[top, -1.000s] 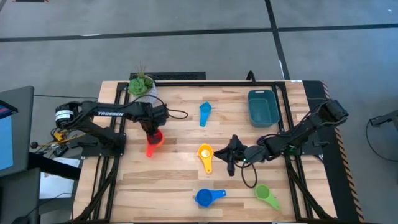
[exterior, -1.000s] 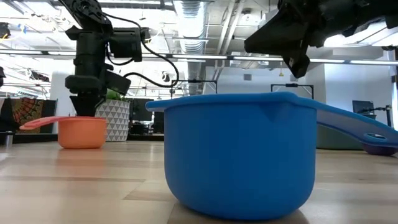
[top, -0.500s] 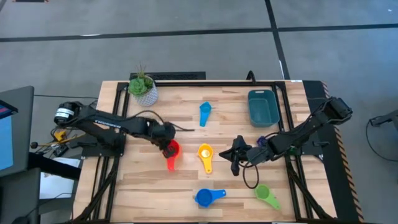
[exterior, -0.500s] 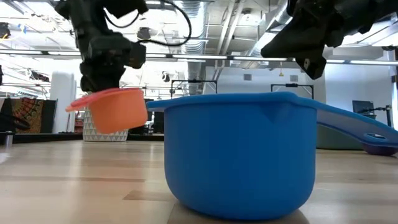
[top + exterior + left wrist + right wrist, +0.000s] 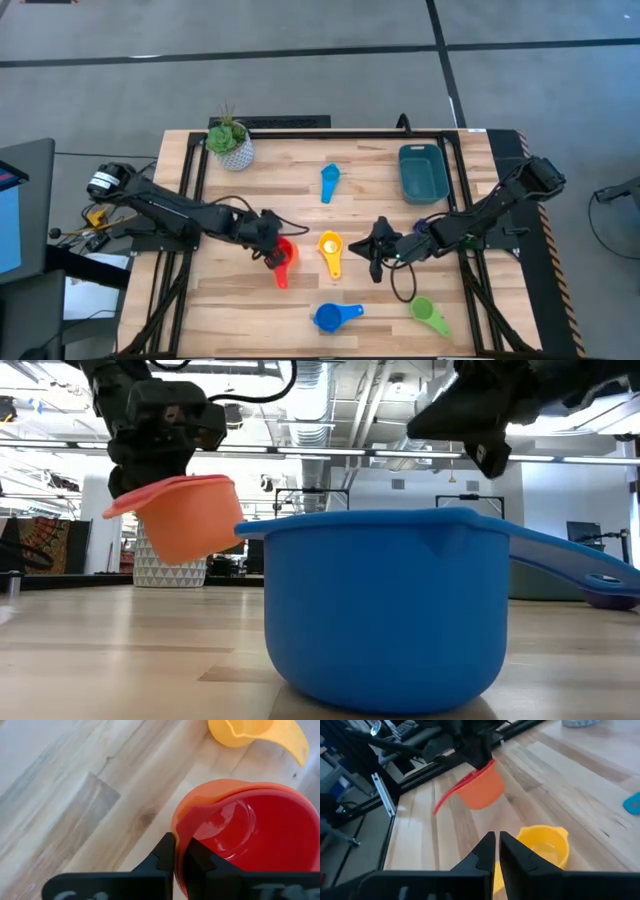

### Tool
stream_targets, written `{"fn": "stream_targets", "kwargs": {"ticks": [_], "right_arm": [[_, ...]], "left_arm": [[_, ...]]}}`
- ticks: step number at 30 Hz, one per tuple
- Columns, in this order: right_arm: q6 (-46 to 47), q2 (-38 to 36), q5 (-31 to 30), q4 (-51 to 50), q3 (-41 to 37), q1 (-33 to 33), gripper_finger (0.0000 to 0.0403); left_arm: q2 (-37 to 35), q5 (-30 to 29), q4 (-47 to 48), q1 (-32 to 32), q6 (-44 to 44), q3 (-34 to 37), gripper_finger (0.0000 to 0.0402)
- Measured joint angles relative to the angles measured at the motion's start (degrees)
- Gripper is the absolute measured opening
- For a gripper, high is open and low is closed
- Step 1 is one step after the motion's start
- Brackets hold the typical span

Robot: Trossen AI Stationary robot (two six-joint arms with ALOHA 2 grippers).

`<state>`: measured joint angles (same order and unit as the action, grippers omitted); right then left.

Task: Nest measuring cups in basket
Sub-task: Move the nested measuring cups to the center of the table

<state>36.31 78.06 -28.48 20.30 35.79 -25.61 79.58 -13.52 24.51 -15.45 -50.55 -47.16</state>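
From above, the left hand (image 5: pixel 272 247) reached over the middle of the wooden table (image 5: pixel 250 300), pinching the rim of the orange cup (image 5: pixel 284 262), whose handle pointed toward the near edge. The yellow cup (image 5: pixel 330 246) lay just beside it. The right hand (image 5: pixel 377 247) hung on the far side of the yellow cup. The light blue cup (image 5: pixel 329 181) lay nearer the back, the blue cup (image 5: pixel 328 317) and the green cup (image 5: pixel 428 315) toward the front, and part of a navy cup (image 5: pixel 421 226) showed under the right arm. The teal basket (image 5: pixel 422 172) stood at the back right, and a potted plant (image 5: pixel 229 141) at the back left.

At table height, the blue cup (image 5: pixel 385 610) filled the foreground, its handle running off to one side. The orange cup (image 5: pixel 185 515) hung tilted, clear of the table, under the left hand (image 5: pixel 150 455). The right hand (image 5: pixel 480 420) hovered above the blue cup.

Through the left wrist, the left hand (image 5: pixel 176 857) was clamped on the rim of the orange cup (image 5: pixel 200 792), which had a red cup (image 5: pixel 255 837) nested inside it; the yellow cup (image 5: pixel 250 730) sat beyond.

Through the right wrist, the right hand's (image 5: pixel 495 847) fingers (image 5: pixel 482 855) were pressed almost together, holding nothing, just above the yellow cup (image 5: pixel 543 846), with the orange cup (image 5: pixel 480 787) aloft beyond.
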Motion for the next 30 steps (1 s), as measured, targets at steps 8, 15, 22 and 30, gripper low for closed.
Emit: {"fn": "stream_targets", "kwargs": {"ticks": [8, 15, 22, 30], "right_arm": [[-5.3, 0.0, -0.1, 0.5, 2.6, -2.0, 0.0076], [-5.2, 0.0, -0.7, -0.6, 2.5, -3.7, 0.009], [-5.5, 0.0, -7.1, -2.3, 2.5, -8.2, 0.0102], [-3.3, 8.9, -6.7, 0.7, 3.3, -8.0, 0.0118]], "left_arm": [[10.0, 3.5, -0.5, -2.2, 0.1, -3.4, 0.0003], [16.7, 6.8, 4.3, -1.8, 4.4, -11.7, 0.0014], [18.1, 6.7, 7.1, -1.0, 5.7, -14.4, 0.0017], [17.5, 4.1, 6.4, -1.0, 6.6, -14.4, 0.0018]]}}
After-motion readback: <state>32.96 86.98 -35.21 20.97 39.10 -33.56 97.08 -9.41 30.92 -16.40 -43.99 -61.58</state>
